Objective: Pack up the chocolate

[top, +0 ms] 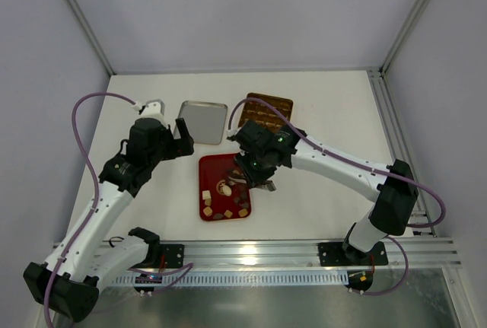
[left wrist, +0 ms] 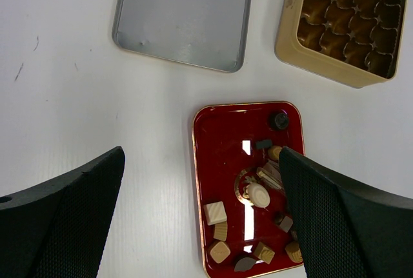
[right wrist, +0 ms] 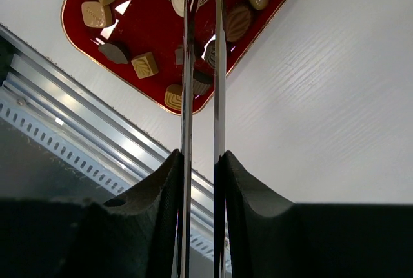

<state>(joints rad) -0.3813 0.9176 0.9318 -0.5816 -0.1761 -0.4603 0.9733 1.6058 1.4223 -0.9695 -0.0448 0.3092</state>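
There are 2 arms, 1 tray, 1 tin, 1 lid and many pieces of chocolate (left wrist: 215,212). I count at least 12 pieces, tan cubes and dark lumps, and 1 of them is a bigger whitish piece (left wrist: 258,194). A finger of the left jaws hides a part of the tray, so the count is not sure. All the pieces that I see lie in the red tray (top: 211,167), most of them in its 6 o'clock half.

The gold tin (left wrist: 287,33) with its grid of compartments stands at 1 o'clock from the tray. The grey lid (left wrist: 184,13) lies at 11 o'clock, beside the tin but apart from it.

The left jaws are wide open and hold nothing. They hang over the desk (top: 327,107) at 10 o'clock from the tray. The right jaws are 2 thin blades with only a narrow slit between them. Their tips are over the tray, near the whitish piece. I cannot tell if they hold a piece.

The desk is white. Pale walls (top: 243,8) close it on 3 sides, and a metal rail (top: 266,250) runs along the near edge.
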